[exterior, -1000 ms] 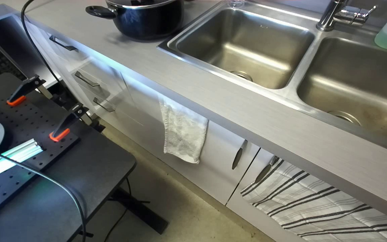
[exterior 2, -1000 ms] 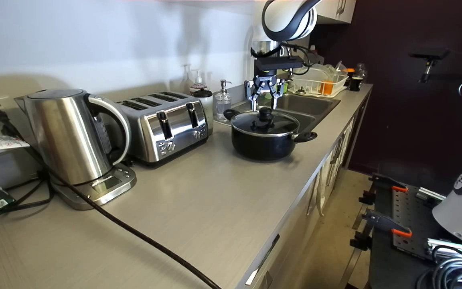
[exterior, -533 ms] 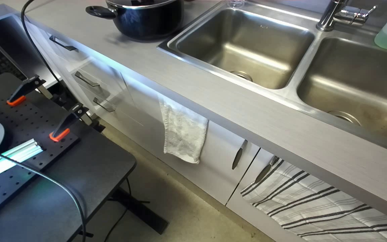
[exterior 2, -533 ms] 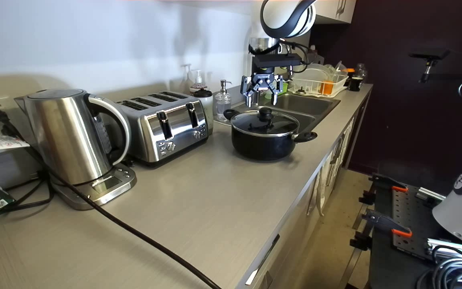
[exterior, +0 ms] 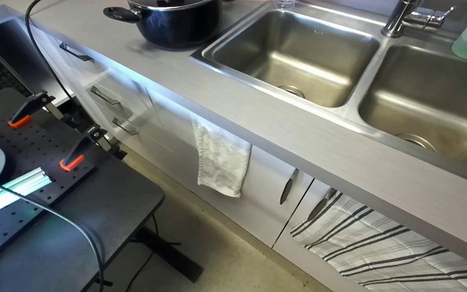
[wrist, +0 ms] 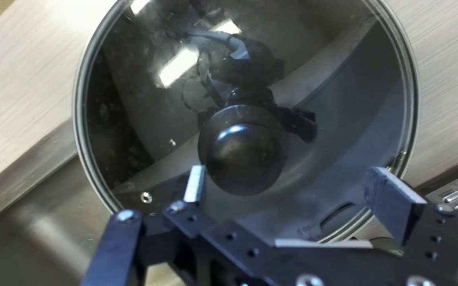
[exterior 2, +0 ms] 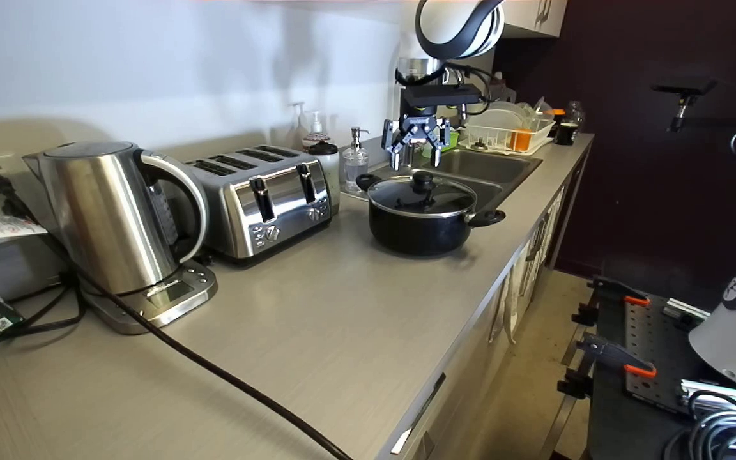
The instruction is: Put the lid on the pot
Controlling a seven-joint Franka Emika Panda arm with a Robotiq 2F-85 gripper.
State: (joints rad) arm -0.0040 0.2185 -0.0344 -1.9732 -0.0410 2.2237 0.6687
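Note:
The glass lid (exterior 2: 400,195) with its black knob (exterior 2: 423,180) sits level on the black pot (exterior 2: 419,235), its silvery rim along the pot's top edge. In an exterior view the pot (exterior: 181,26) shows at the top edge, with part of the lid's rim (exterior: 172,7). My gripper (exterior 2: 416,160) is open and empty above the lid, slightly behind the knob. In the wrist view the lid (wrist: 344,119) fills the middle, and the open fingers (wrist: 287,180) are apart, with the knob (wrist: 247,159) near the left fingertip. The pot's inside shows through the glass.
The steel sink (exterior: 298,52) is beside the pot. A toaster (exterior 2: 266,198), a kettle (exterior 2: 106,223) and a glass soap bottle (exterior 2: 356,160) stand along the wall. A dish rack (exterior 2: 508,137) is at the far end. A black cable (exterior 2: 214,370) crosses the counter.
My gripper has risen a little off the lid's knob and shifted slightly toward the wall, its fingers spreading wider. The lid and pot have not moved.

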